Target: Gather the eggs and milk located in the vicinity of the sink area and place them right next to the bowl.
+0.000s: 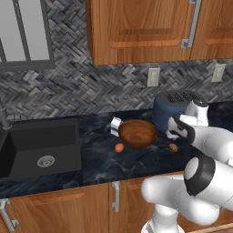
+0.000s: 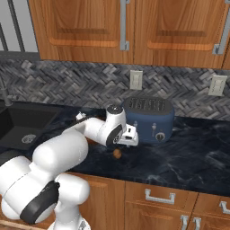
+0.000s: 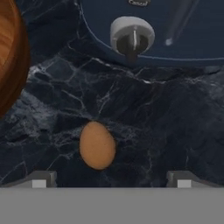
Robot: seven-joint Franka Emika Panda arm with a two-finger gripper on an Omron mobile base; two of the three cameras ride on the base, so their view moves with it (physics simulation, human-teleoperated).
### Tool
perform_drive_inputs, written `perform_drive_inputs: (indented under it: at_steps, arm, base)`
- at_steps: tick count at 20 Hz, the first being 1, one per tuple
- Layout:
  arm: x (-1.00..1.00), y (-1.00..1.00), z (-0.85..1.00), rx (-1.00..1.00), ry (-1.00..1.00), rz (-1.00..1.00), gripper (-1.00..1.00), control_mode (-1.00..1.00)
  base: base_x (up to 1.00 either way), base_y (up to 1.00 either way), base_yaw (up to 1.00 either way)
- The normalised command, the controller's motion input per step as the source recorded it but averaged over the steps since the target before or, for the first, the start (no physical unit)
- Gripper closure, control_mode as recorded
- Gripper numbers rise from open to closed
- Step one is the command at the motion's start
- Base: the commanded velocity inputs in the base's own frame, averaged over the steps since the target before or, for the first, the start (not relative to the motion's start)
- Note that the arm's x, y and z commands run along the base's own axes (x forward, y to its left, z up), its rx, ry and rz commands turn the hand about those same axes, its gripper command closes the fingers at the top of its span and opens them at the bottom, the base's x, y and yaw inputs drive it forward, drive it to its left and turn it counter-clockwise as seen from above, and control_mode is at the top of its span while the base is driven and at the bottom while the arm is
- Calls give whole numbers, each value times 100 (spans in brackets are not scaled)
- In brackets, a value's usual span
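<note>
Two eggs on the counter, left base view: one egg (image 1: 119, 147) left-front of the bowl (image 1: 138, 133), another egg (image 1: 173, 147) to its right; milk (image 1: 116, 126) touching the bowl's far-left rim; sink (image 1: 41, 148) well apart. Right base view: my pincer (image 2: 130, 137) above an egg (image 2: 117, 153), toaster (image 2: 148, 118) behind. Hand view: fingers (image 3: 39, 179) spread wide, nothing held, egg between them. Judgement: the egg right of the bowl is still to be picked up; next, lower and grip it.

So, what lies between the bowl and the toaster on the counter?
One egg lies on the dark counter between the bowl and the toaster, in the hand view.
</note>
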Motion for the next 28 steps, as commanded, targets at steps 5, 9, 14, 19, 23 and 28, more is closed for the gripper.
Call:
perform_drive_inputs:
  at_steps: [5, 9, 14, 19, 23, 28]
  arm:
    - [3, 0, 0, 1, 0, 10, -100, -100]
    - [0, 2, -1, 0, 8, 1, -100, -100]
    - [0, 8, -11, 0, 9, 0, -100, -100]
    - [0, 9, -16, 0, 0, 3, -100, -100]
    - [0, 6, -21, 0, 0, 3, -100, -100]
    - [0, 6, -24, 0, 1, 5, -100, -100]
  base:
    - [0, 0, 0]
    - [0, 0, 0]
    - [0, 0, 0]
    - [0, 0, 0]
    - [0, 0, 0]
    - [0, 0, 0]
